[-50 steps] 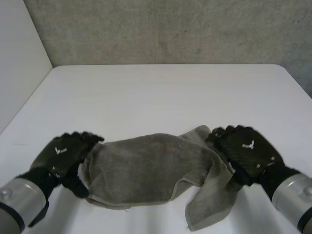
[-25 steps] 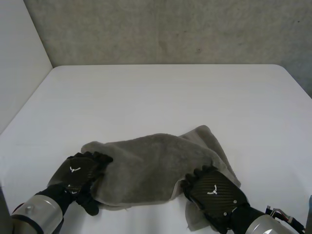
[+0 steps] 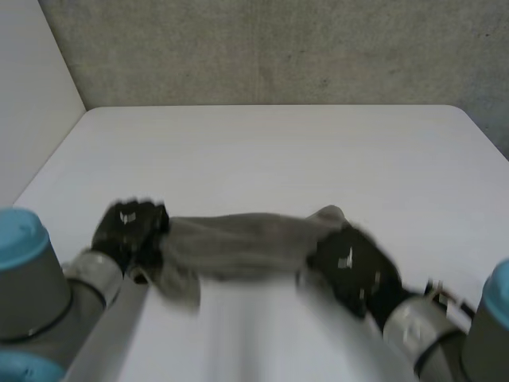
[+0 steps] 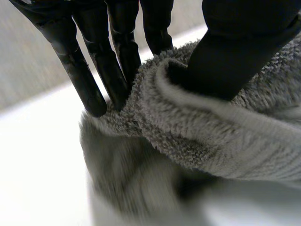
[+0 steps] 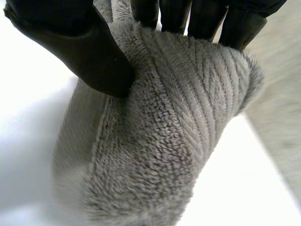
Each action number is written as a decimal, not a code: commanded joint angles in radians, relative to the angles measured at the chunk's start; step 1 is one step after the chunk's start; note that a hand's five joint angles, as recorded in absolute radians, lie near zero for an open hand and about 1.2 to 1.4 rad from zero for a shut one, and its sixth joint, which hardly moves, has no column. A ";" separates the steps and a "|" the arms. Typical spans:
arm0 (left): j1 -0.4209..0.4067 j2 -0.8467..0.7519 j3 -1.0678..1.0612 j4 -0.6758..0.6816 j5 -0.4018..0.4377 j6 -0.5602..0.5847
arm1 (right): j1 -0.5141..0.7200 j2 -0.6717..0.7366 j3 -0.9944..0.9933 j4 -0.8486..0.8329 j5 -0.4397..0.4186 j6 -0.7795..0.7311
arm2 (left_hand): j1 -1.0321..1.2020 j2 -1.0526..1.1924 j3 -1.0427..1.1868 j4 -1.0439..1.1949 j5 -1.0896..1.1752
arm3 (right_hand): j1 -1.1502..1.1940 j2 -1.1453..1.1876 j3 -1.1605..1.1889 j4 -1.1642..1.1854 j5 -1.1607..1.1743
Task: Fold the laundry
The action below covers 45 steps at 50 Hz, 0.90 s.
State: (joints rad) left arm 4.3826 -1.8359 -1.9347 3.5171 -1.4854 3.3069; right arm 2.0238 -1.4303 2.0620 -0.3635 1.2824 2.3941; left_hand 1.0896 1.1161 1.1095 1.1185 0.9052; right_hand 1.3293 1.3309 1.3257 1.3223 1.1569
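A grey towel (image 3: 238,243) hangs stretched between my two hands above the white table (image 3: 270,151). My left hand (image 3: 127,227) grips its left end: in the left wrist view the thumb (image 4: 235,52) and fingers (image 4: 117,61) pinch a thick fold of towel (image 4: 211,136). My right hand (image 3: 350,267) grips the right end; in the right wrist view its thumb (image 5: 80,47) and fingers (image 5: 202,19) squeeze a bunched wad of towel (image 5: 160,136). A loose part droops below the left hand.
A concrete wall (image 3: 270,48) rises behind the table's far edge and a pale wall (image 3: 32,95) stands at the left. My two arms (image 3: 48,302) rise at the near corners.
Both hands have closed on the towel's ends and lifted it off the table, pulling it into a narrow band. Both arms have come closer to the head camera.
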 commanded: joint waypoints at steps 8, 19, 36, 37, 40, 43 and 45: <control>-0.040 0.007 0.762 0.020 0.005 0.045 | -0.048 -0.042 -0.514 -0.375 -0.205 0.146 | 0.307 0.280 0.287 0.278 0.316 | 0.067 0.065 0.071 0.074 0.065; -0.028 0.010 0.760 -0.004 0.005 -0.033 | -0.161 -0.026 -0.536 -0.316 -0.296 0.590 | 0.307 0.280 0.287 0.278 0.316 | 0.067 0.065 0.071 0.074 0.065; 0.029 -0.080 0.145 0.023 0.140 -0.038 | -0.203 0.209 -0.393 0.129 -0.446 0.241 | 0.298 0.272 0.278 0.269 0.308 | 0.067 0.065 0.071 0.074 0.065; 0.029 -0.080 0.145 0.023 0.140 -0.038 | -0.205 0.223 -0.369 0.156 -0.446 0.161 | 0.298 0.272 0.278 0.269 0.308 | 0.067 0.065 0.071 0.074 0.065; 0.035 -0.083 0.120 0.022 0.143 -0.038 | -0.205 0.225 -0.333 0.204 -0.443 0.038 | 0.269 0.242 0.249 0.240 0.279 | -0.296 -0.298 -0.293 -0.289 -0.298; 0.035 -0.083 0.117 0.022 0.143 -0.038 | -0.203 0.212 -0.316 0.233 -0.437 0.004 | 0.248 0.222 0.228 0.220 0.258 | -0.796 -0.798 -0.792 -0.789 -0.798; 0.037 -0.082 0.117 0.020 0.143 -0.040 | -0.203 0.200 -0.315 0.239 -0.430 0.014 | 0.245 0.219 0.225 0.217 0.255 | -0.897 -0.899 -0.893 -0.890 -0.899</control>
State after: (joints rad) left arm 4.4164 -1.9181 -1.8151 3.5400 -1.3415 3.2688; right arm 1.8195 -1.2069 1.7173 -0.1663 0.8360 2.4774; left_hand 1.1496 1.1866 1.1864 1.1846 0.9568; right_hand 0.7392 0.7328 0.7419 0.7487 0.5515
